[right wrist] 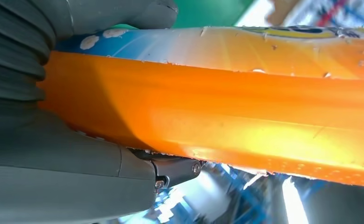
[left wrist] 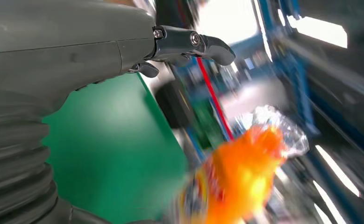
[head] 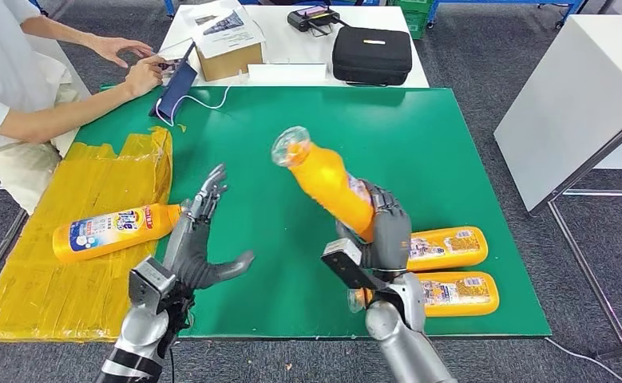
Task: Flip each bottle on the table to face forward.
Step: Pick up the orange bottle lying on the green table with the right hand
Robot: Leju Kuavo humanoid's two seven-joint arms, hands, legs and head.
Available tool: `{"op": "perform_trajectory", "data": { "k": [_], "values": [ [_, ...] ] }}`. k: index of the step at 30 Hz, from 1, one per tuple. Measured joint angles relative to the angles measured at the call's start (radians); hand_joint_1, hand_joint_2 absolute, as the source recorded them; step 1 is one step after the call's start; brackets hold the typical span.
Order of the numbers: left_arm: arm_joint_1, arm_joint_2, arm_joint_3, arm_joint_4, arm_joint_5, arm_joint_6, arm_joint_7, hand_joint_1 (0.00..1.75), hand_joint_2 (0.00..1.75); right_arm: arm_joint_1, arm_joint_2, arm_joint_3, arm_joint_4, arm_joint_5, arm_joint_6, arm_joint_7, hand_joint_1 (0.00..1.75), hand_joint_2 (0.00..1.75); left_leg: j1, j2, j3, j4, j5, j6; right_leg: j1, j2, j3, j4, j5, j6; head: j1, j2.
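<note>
Right hand [head: 383, 239] grips orange plastic bottle with clear wrapped cap [head: 327, 182] around lower body, raised tilted above green table mat [head: 419, 144]. Left hand [head: 200, 239] empty, fingers spread. Bottle likely rigid, smooth, slippery; mid-body hold safest, cap wrap flimsy.

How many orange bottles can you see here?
4: one held up by the right hand, one on the yellow sheet, two lying on the green mat beside the right arm.
</note>
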Motion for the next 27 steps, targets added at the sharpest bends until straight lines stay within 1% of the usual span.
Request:
{"op": "perform_trajectory", "data": {
  "k": [2, 5, 8, 11, 14, 17, 22, 27],
  "values": [
    [-0.001, 0.005, -0.014, 0.000, 0.030, -0.046, -0.007, 0.00, 1.75, 0.001, 0.005, -0.047, -0.013, -0.068, 0.000, -0.045, 1.75, 1.75, 0.000, 0.000, 0.000, 0.000, 0.000, 0.000, 0.000, 0.000, 0.000, 0.000, 0.000, 0.000, 0.000, 0.000],
    [-0.005, 0.010, -0.029, 0.001, 0.046, -0.074, -0.004, 0.00, 1.75, 0.009, 0.013, -0.098, -0.033, -0.147, 0.026, -0.101, 1.73, 1.75, 0.000, 0.000, 0.000, 0.000, 0.000, 0.000, 0.000, 0.000, 0.000, 0.000, 0.000, 0.000, 0.000, 0.000],
    [-0.018, 0.014, -0.042, 0.008, 0.051, -0.083, 0.005, 0.00, 1.75, 0.025, 0.027, -0.116, -0.058, -0.196, 0.083, -0.139, 1.73, 1.75, 0.000, 0.000, 0.000, 0.000, 0.000, 0.000, 0.000, 0.000, 0.000, 0.000, 0.000, 0.000, 0.000, 0.000],
    [-0.030, 0.017, -0.053, 0.017, 0.055, -0.084, 0.010, 0.00, 1.75, 0.037, 0.045, -0.108, -0.075, -0.205, 0.146, -0.148, 1.75, 1.75, 0.000, 0.000, 0.000, 0.000, 0.000, 0.000, 0.000, 0.000, 0.000, 0.000, 0.000, 0.000, 0.000, 0.000],
    [-0.038, 0.018, -0.056, 0.020, 0.066, -0.088, 0.017, 0.00, 1.75, 0.047, 0.065, -0.065, -0.077, -0.198, 0.218, -0.152, 1.75, 1.75, 0.000, 0.001, 0.000, 0.000, 0.000, 0.000, 0.000, 0.000, -0.001, 0.000, 0.000, 0.000, 0.000, 0.000],
    [-0.046, 0.018, -0.059, 0.026, 0.078, -0.089, 0.027, 0.00, 1.75, 0.057, 0.084, 0.008, -0.071, -0.178, 0.250, -0.165, 1.74, 1.75, 0.001, 0.001, 0.000, 0.000, 0.000, 0.000, 0.000, 0.000, -0.001, 0.000, 0.000, 0.000, 0.000, 0.000],
    [-0.056, 0.018, -0.062, 0.041, 0.090, -0.074, 0.043, 0.00, 1.75, 0.071, 0.104, 0.149, -0.062, -0.145, 0.267, -0.180, 1.75, 1.75, 0.001, 0.001, -0.001, 0.000, 0.000, 0.000, 0.000, 0.000, -0.001, 0.000, -0.001, -0.001, 0.000, 0.000],
    [-0.062, 0.018, -0.062, 0.058, 0.099, -0.073, 0.046, 0.00, 1.75, 0.074, 0.109, 0.224, -0.051, -0.125, 0.258, -0.176, 1.75, 1.75, 0.000, 0.000, -0.001, 0.000, 0.000, 0.000, 0.000, 0.000, -0.001, 0.000, -0.001, -0.001, 0.000, 0.000]
  ]
}}
